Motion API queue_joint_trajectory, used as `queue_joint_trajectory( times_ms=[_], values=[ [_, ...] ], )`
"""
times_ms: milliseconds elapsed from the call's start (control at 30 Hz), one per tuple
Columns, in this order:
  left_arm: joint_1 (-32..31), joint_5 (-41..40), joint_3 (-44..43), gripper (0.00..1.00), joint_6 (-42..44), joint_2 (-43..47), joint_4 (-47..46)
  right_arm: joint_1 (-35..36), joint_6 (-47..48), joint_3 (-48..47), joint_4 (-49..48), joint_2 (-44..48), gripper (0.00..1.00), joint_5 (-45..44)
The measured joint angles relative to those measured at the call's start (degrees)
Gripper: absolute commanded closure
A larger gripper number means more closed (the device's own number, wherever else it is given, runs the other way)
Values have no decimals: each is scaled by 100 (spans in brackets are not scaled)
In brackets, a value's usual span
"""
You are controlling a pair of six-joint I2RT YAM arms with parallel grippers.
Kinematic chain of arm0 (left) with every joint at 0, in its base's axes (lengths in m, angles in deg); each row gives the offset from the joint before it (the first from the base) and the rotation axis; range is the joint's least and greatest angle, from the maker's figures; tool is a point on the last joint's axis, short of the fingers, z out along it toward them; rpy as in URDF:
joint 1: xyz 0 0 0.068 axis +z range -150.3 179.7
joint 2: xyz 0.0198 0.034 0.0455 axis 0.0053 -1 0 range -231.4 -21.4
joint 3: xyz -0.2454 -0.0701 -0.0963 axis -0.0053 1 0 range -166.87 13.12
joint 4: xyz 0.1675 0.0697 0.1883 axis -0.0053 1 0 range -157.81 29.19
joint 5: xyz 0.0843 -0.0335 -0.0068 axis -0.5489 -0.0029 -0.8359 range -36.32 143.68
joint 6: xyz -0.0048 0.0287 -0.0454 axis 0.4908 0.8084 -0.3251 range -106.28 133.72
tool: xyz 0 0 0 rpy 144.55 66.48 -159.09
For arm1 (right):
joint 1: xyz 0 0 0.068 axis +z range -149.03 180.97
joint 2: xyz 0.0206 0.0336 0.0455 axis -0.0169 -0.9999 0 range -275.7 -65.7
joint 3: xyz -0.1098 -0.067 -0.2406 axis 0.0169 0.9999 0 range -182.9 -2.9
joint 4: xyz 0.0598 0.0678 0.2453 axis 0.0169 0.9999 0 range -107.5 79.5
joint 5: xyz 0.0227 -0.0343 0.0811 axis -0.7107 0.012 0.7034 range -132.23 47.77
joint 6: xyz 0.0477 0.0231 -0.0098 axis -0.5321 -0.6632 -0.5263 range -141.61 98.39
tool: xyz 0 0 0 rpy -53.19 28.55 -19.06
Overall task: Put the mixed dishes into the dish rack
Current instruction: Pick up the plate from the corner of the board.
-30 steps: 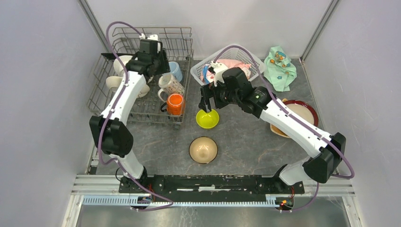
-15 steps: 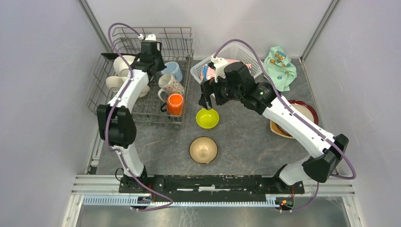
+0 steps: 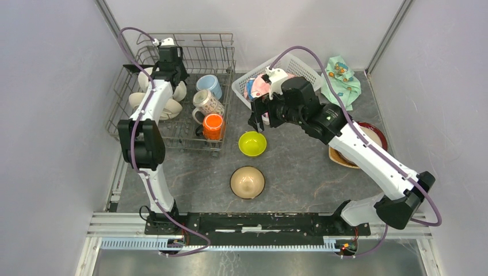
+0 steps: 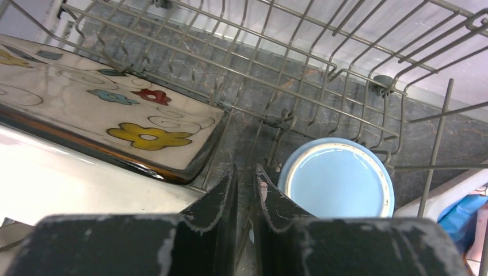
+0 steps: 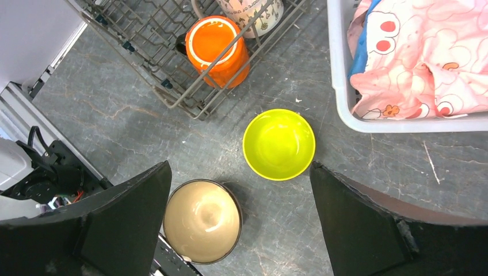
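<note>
Dish rack (image 3: 195,46) — orange mug (image 5: 217,49) is seen inside; left gripper (image 4: 246,170) is nearly closed on nothing. Right gripper (image 5: 239,168) is held spread wide above lime-green bowl (image 5: 279,144).

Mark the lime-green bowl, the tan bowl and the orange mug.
lime-green bowl (image 5: 279,144), right wrist view, inside bottom
tan bowl (image 5: 202,221), right wrist view, middle of its tan face
orange mug (image 5: 210,38), right wrist view, inside its mouth

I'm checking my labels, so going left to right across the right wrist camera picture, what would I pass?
orange mug → lime-green bowl → white basket → pink cloth. The tan bowl is left out, since it shares the mug's stretch.
</note>
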Motion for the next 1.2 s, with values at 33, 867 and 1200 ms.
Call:
queue_joint_trajectory(
  times_ms=[33,867,1200],
  values=[
    [2,-50,-15,79,2,0,0,-4,4,13,-39,26,3,-46],
    [439,817,-782,65,-247,-107,94,-94,186,42,-337,66,2,-407],
    [455,1003,-938,38,-518,157,98,-98,46,247,-529,133,2,-402]
  ],
)
